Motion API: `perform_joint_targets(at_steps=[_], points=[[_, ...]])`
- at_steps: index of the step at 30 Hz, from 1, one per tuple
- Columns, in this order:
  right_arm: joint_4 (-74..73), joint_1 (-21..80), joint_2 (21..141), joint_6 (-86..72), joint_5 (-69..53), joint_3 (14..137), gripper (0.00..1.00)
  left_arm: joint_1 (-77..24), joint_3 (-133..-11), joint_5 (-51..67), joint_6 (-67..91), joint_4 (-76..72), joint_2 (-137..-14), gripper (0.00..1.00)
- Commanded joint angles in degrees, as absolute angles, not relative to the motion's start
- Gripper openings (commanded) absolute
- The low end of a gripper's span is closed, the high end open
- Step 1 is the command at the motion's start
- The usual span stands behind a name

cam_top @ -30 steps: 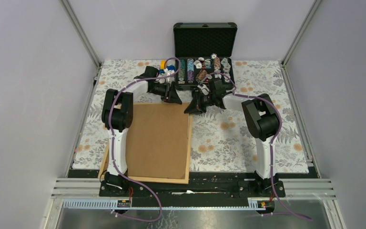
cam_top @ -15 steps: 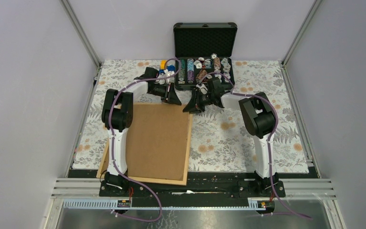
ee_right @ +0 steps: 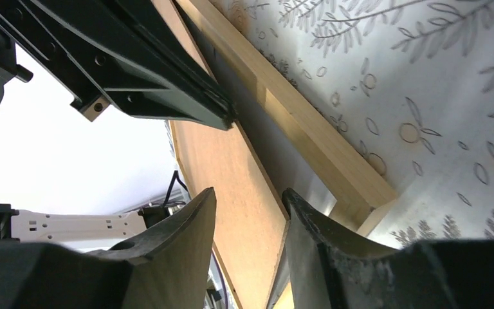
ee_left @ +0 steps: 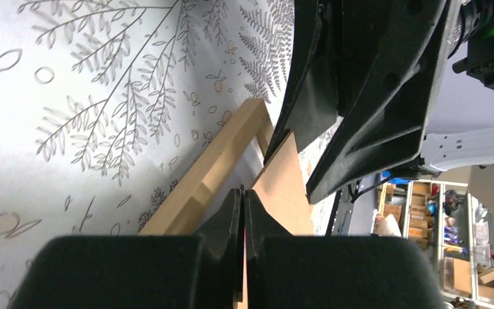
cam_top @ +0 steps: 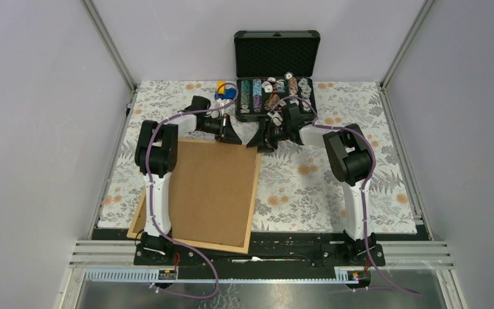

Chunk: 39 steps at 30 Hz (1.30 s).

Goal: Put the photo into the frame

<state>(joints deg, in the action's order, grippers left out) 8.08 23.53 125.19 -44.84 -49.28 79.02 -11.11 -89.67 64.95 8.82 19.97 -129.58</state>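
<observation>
left arm point(cam_top: 157, 206): white tubes, big black joints | right arm point(cam_top: 355, 209): same white and black | purple cable point(cam_top: 186, 113): runs along each arm | left gripper point(ee_left: 243, 193): smooth black fingers | right gripper point(ee_right: 249, 196): black fingers, a bit rough | bases point(cam_top: 161, 250): black, at the near edge

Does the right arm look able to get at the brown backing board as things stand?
Likely yes: the right gripper, open, straddles the backing board at its far edge, lifted off the frame; the left gripper, shut alongside, leaves room.
</observation>
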Motion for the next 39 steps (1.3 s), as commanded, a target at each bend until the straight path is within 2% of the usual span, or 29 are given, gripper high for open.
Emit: perform_joint_targets(at_steps=[1, 6, 8, 9, 11, 12, 14, 15, 16, 17, 22, 24, 26, 28, 29, 32, 39], points=[[12.9, 21.7, 121.9, -46.9, -50.6, 78.1, 0.49, -9.6, -87.5, 67.5, 12.5, 23.2, -125.9, 0.00], [19.8, 21.8, 121.4, -52.4, -53.4, 75.2, 0.48, -9.6, -86.5, 66.5, 13.7, 21.9, -125.8, 0.00], [22.2, 21.8, 121.5, -54.3, -53.7, 74.9, 0.42, -10.0, -86.3, 62.7, 14.8, 21.9, -124.8, 0.12], [22.3, 21.8, 121.5, -54.6, -53.4, 75.0, 0.40, -10.4, -85.9, 60.0, 15.3, 21.9, -123.6, 0.18], [22.9, 21.7, 121.7, -55.4, -53.1, 75.3, 0.38, -11.0, -83.2, 52.3, 16.7, 20.1, -118.9, 0.42], [23.1, 21.8, 122.0, -55.9, -53.1, 75.4, 0.36, -11.2, -81.3, 49.0, 17.6, 18.4, -115.7, 0.50], [22.5, 21.8, 122.7, -56.6, -53.0, 76.2, 0.28, -11.9, -77.8, 41.5, 18.7, 17.5, -109.5, 0.63], [21.8, 21.8, 123.0, -56.6, -52.7, 76.5, 0.25, -12.8, -76.7, 36.8, 18.5, 17.9, -106.5, 0.86], [21.3, 21.8, 123.2, -56.9, -52.6, 76.7, 0.22, -14.0, -75.6, 31.5, 18.2, 19.0, -103.6, 0.97], [21.0, 21.8, 123.2, -57.1, -52.4, 76.8, 0.19, -16.0, -74.9, 25.0, 17.9, 20.3, -100.1, 0.98], [17.2, 21.8, 122.2, -57.9, -50.0, 77.0, 0.08, -32.5, -75.6, -6.5, 22.2, 30.4, -97.2, 0.98], [16.9, 21.8, 121.8, -58.4, -49.7, 77.0, 0.06, -38.6, -77.9, -17.0, 25.0, 35.0, -99.4, 0.91], [15.7, 21.9, 121.6, -57.9, -49.1, 77.1, 0.05, -43.0, -79.6, -22.5, 27.1, 37.4, -101.5, 0.83], [14.7, 21.8, 121.5, -57.4, -48.7, 77.3, 0.05, -45.5, -81.6, -25.8, 29.4, 40.0, -104.0, 0.64], [14.6, 21.8, 121.4, -57.4, -48.7, 77.3, 0.04, -46.2, -82.5, -26.8, 30.5, 41.1, -105.2, 0.59], [14.2, 21.8, 120.9, -57.4, -47.9, 77.0, 0.04, -48.8, -84.5, -28.4, 31.4, 41.8, -107.5, 0.51], [13.3, 21.8, 120.2, -57.4, -47.0, 77.0, 0.04, -53.6, -89.3, -36.5, 34.3, 47.3, -112.4, 0.48]])
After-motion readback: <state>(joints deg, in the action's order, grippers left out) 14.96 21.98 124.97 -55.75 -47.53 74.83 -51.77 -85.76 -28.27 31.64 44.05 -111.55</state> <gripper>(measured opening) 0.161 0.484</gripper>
